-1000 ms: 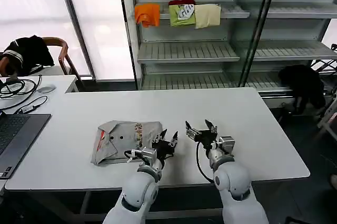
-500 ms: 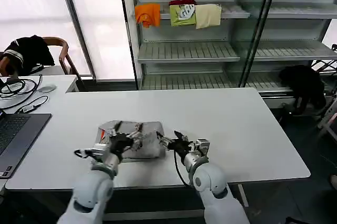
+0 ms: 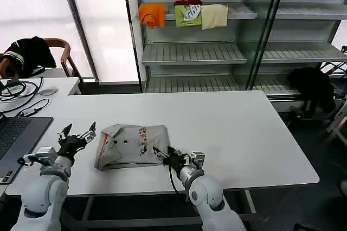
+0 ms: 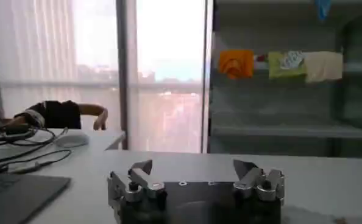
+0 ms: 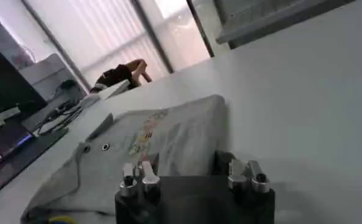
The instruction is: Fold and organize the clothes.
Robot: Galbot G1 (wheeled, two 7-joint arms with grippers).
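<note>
The clothes are one light grey folded shirt [image 3: 132,145] with a small multicoloured print and reddish trim, lying on the white table [image 3: 244,128] left of centre. My left gripper [image 3: 79,131] is open a little to the left of the shirt, apart from it and empty. In the left wrist view that gripper [image 4: 194,170] spreads wide over bare table. My right gripper [image 3: 161,154] is open at the shirt's near right corner. Its wrist view shows the shirt [image 5: 163,143] just ahead of the open right gripper [image 5: 190,173], with nothing held.
A laptop [image 3: 16,144] and cables [image 3: 19,91] lie on the left side. A chair with black clothing [image 3: 30,52] stands behind. The far shelf [image 3: 190,52] holds orange, green and cream folded garments [image 3: 183,15]. Black clothing [image 3: 313,87] hangs at the right.
My left gripper swung left, from over the shirt to the bare table beside it. My right gripper moved left and nearer, to the shirt's right corner.
</note>
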